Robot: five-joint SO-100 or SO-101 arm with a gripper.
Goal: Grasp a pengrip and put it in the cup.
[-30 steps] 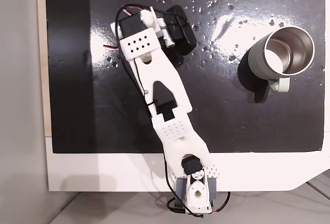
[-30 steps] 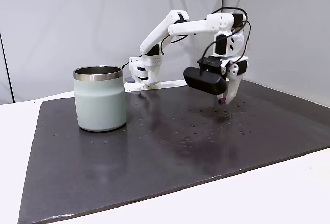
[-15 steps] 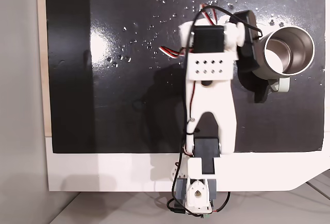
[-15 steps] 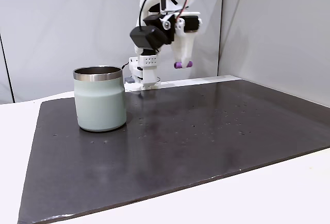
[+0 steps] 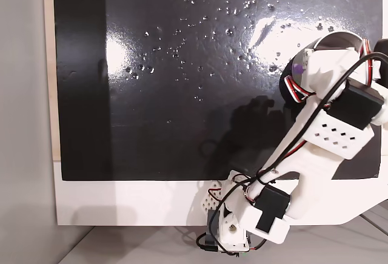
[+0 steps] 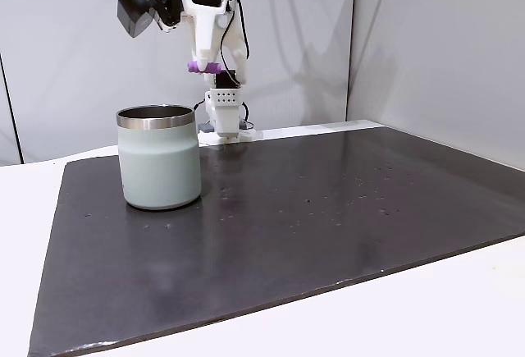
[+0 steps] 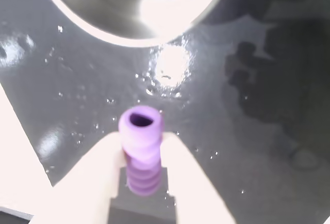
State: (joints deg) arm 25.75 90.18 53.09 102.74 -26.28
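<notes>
The pengrip [image 7: 141,154] is light purple with ribbed rings along its length, and its open end looks darker inside; in a fixed view it shows as a small purple band [image 6: 203,67] and in the other as a purple spot [image 5: 297,68]. The gripper [image 7: 140,183] holding it has white fingers [image 7: 93,175]. The arm [image 5: 315,148] is white with black motor blocks, dotted with small dark holes, and trailed by red and black wires. The cup [image 6: 159,158] is pale grey-green outside with a shiny silver rim (bright silver inside, in the wrist view [image 7: 103,13]). The mat [image 6: 328,217] is glossy black, speckled with small white flecks, on a white table [image 5: 121,203].
</notes>
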